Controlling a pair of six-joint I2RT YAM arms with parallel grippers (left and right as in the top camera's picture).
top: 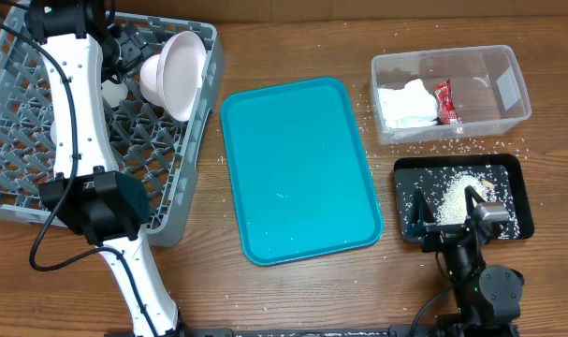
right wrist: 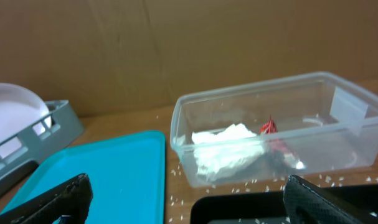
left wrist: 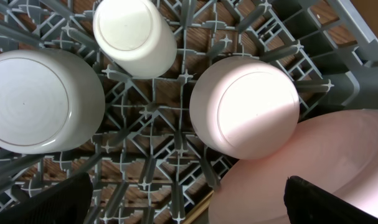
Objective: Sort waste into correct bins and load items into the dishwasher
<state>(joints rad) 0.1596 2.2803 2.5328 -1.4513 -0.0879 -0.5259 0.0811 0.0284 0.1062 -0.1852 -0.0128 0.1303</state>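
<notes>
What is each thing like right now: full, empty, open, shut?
Rack, holding dishes.
Cup, bottom up.
White bowl, bottom up.
Pink bowl, bottom up.
Plate, leaning on edge.
Tub, holding napkin and wrapper.
Black tray, holding rice.
Teal tray, flat, just stray grains.
Left tool, open, empty.
Right tool, open, empty.

The overhead view looks straight down on the whole worktop (top: 293, 37), with the teal tray (top: 298, 168) near its middle. The left wrist view hangs left of that tray, close above the grey dish rack (left wrist: 152, 106), facing down onto its lattice floor. The right wrist view sits low at the tray's right, facing almost level past its corner toward the clear tub (right wrist: 338, 146). Overhead shares the rack with both wrist views, and the tray and tub with the right one.
</notes>
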